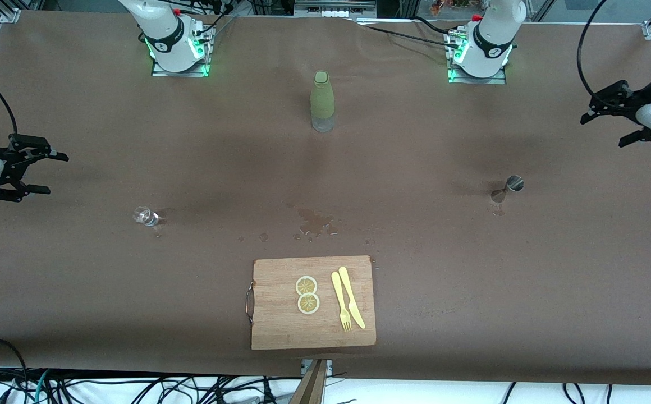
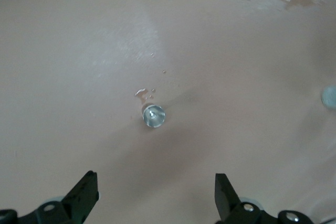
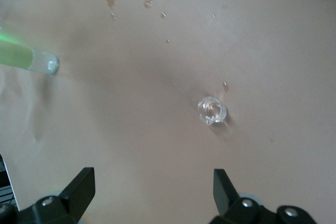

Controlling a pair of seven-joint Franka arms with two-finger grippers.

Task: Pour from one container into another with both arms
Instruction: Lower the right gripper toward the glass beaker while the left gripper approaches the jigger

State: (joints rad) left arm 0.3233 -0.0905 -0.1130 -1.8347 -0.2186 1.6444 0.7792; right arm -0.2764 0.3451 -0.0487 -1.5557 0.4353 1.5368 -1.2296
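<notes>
Fingers (image 2: pixel 86 192) apart (glass (image 1: pixel 146 216) clear)

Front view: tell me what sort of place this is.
Probably a robotics lab bench dressed as a bar counter: two arms bolted to a brown table, loose cables at its edge, and a bottle, jigger and cutting board as props.

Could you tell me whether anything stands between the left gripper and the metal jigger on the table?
Nothing visible does. The left gripper, jaws open, hangs over bare table at the left arm's end, and only bare brown table lies between it and the jigger.
</notes>
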